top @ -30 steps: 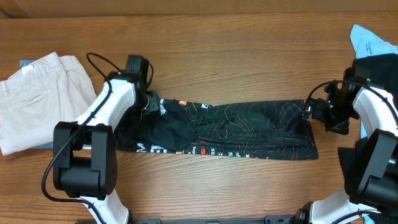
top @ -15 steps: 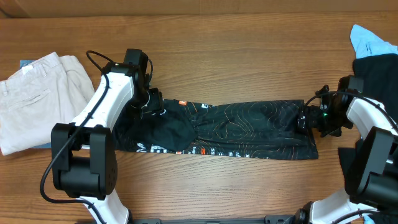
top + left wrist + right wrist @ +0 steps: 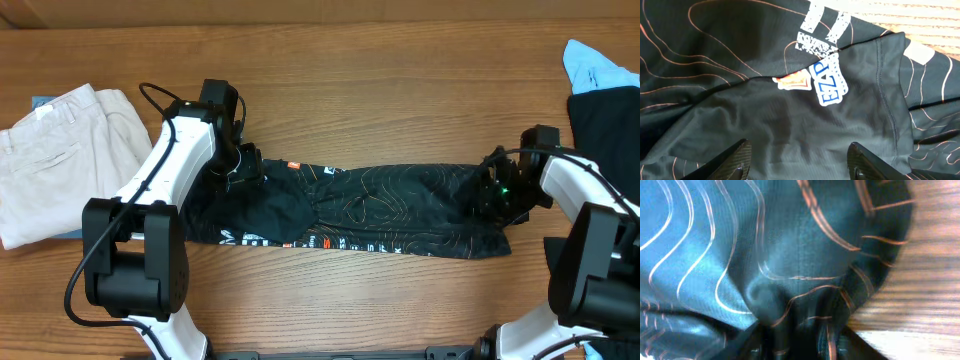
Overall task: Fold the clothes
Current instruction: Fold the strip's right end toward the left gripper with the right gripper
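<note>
Overhead, garment [image 3: 400,205]: black with fine orange-and-white contour lines, lying as one long strip across the wooden table [image 3: 400,70]; its left part is rumpled and folded over itself.
Overhead, left gripper [image 3: 243,170]: at the garment's upper left corner, over the rumpled cloth.
Overhead, right gripper [image 3: 492,195]: at the garment's right end, where the cloth is gathered into a bunch.
Overhead, beige trousers [image 3: 60,160]: well apart from the garment, beyond its left end.
Overhead, plain black fabric [image 3: 605,115]: beyond the garment's right end, with light blue fabric [image 3: 600,62] just past it.
Left wrist, garment [image 3: 765,125]: fills nearly the whole view; white block lettering, a small orange patch and a white label [image 3: 830,80] with blue letters lie along a fold.
Left wrist, left gripper [image 3: 800,162]: fingers spread wide apart just above the cloth, nothing between them.
Right wrist, garment [image 3: 790,255]: puckered, its creases running down into the gripper; blurred table wood lies to its right.
Right wrist, right gripper [image 3: 800,345]: closing on a gathered fold of the garment's edge.
</note>
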